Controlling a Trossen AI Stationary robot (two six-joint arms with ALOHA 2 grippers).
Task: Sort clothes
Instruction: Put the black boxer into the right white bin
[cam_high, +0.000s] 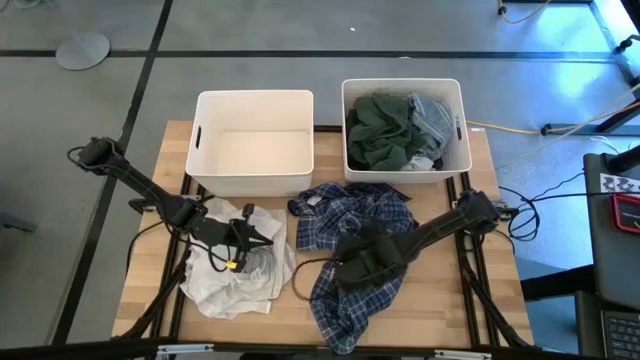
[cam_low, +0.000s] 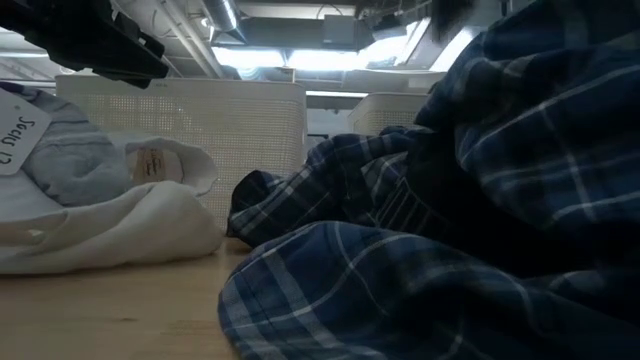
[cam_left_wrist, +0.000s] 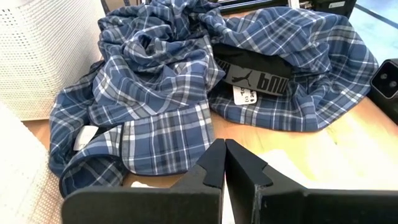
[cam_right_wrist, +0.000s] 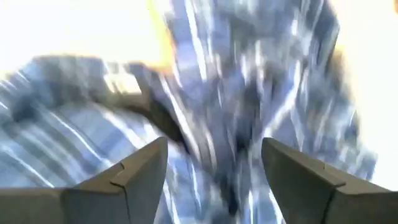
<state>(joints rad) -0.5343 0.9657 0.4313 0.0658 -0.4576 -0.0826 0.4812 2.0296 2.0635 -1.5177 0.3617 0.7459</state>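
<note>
Left hand (cam_high: 268, 238) pinched closed, empty, resting over the white garment (cam_high: 235, 275) on the table (cam_high: 150, 240). Plaid shirt (cam_high: 355, 215) lies mid-table, long axis running from the bins toward the near edge. Right hand (cam_high: 352, 268) spread wide directly above it, nothing gripped; the nearer arm. A grey waistband (cam_left_wrist: 255, 79) inside the shirt shows a leaping-cat logo, lettering upside down, likely PUMA.

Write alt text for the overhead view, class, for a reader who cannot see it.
A navy-and-white plaid shirt lies crumpled on a wooden table, with the right gripper open over it. The left gripper is shut above a pale heap of clothes. Behind stand two white bins: the left bin empty, the right bin holding dark green and grey clothes.
</note>
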